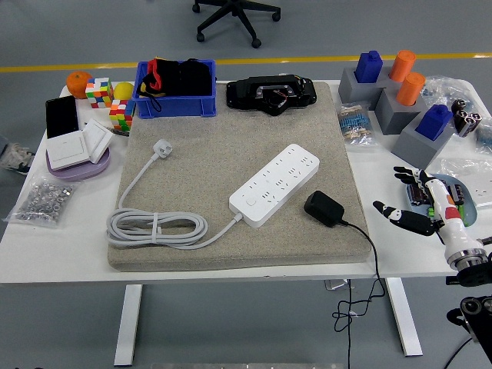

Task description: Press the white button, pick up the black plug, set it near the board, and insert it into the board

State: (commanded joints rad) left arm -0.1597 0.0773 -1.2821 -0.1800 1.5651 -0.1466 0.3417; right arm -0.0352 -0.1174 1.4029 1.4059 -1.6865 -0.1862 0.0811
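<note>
Right hand [421, 206] is being held at the table's right edge, above the white table [369, 254], fingers spread wide, palm empty; nothing is being gripped. It is being kept well apart from the task items. Left hand is not being seen in the head view.

White power strip [274, 184] is being found lying diagonally on the grey mat [231, 146], approx. centre. Its white button [251, 203] is being noted at the lower-left end, untouched. Grey cable [157, 228] is being seen coiled at the mat's front-left, w/ its white plug [162, 147] lying further back on the mat.

Black plug [324, 208] is being found resting on the mat just beside the strip's near-right side, not inserted; whether it is touching the strip cannot be told. Its black cord [371, 250] is being seen running off the mat's front-right corner and hanging over the table edge.

Blue bin [177, 101] and a black device [270, 94] are being noted at the mat's rear. Rubik's cubes [109, 102] are being seen rear-left, grey blocks [400, 108] w/ blue and orange pegs rear-right.
</note>
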